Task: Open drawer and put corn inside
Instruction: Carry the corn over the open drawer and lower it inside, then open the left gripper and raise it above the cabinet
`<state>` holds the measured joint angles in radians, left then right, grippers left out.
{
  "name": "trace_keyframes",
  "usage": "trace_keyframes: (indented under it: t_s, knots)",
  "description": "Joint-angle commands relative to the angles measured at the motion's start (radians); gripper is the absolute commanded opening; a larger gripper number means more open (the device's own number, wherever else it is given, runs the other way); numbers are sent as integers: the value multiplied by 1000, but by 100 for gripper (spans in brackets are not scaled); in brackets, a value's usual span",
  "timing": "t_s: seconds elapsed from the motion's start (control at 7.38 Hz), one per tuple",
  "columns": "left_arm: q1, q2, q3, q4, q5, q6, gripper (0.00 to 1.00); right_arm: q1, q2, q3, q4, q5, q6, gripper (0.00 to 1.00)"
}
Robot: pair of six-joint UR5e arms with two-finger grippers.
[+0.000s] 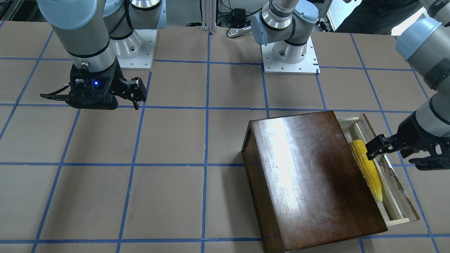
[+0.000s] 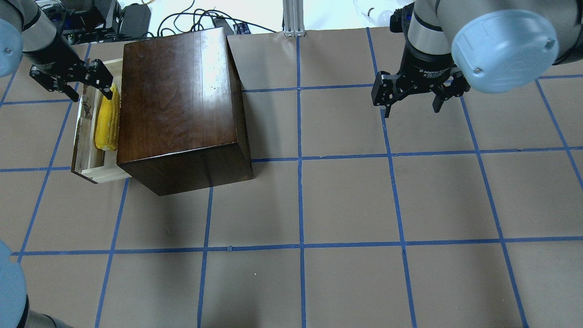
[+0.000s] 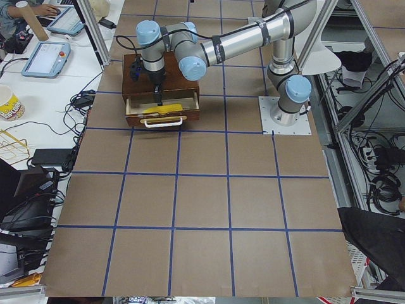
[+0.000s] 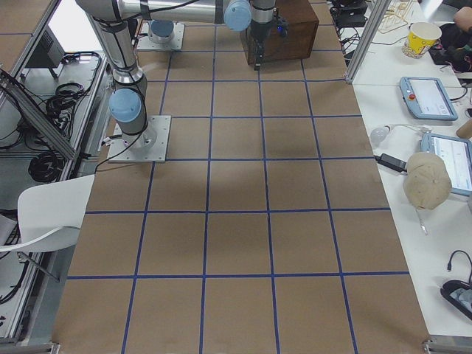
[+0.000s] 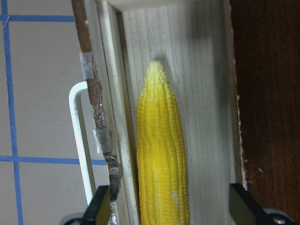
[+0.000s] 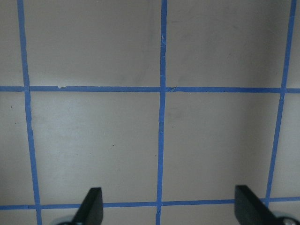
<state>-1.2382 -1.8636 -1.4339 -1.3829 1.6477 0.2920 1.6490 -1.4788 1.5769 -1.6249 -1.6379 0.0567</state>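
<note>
The left gripper's (image 5: 172, 206) 2 jaws stand spread wide above the thick end of the corn (image 5: 161, 154), gripping nothing. The corn lies lengthwise on the pale floor of the drawer (image 5: 211, 117), which stands out from the dark-brown box (image 2: 177, 100) with its white handle (image 5: 78, 140) on the outer side. The right gripper (image 2: 411, 110) hangs well apart over the table (image 2: 346, 200), its 2 jaws also spread and empty, only blue tape lines below.
</note>
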Motion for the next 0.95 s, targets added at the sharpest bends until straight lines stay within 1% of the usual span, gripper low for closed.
trace_keyframes:
  t_s: [0.0, 0.14, 0.27, 0.54, 0.68, 0.81]
  knots:
    - [-30, 17, 135, -103, 108, -28, 100, 0, 0, 0, 0, 0, 0, 100]
    - [-58, 12, 195, -189, 109, -69, 100, 0, 0, 0, 0, 0, 0, 100]
    - [-99, 20, 201, -214, 107, -127, 100, 0, 0, 0, -1, 1, 0, 100]
    - [-238, 26, 198, -215, 83, -268, 100, 0, 0, 0, 0, 3, 0, 100]
    - [-298, 38, 191, -223, 57, -274, 100, 0, 0, 0, 0, 4, 0, 100]
    - [-335, 70, 182, -272, 38, -289, 100, 0, 0, 0, 0, 4, 0, 100]
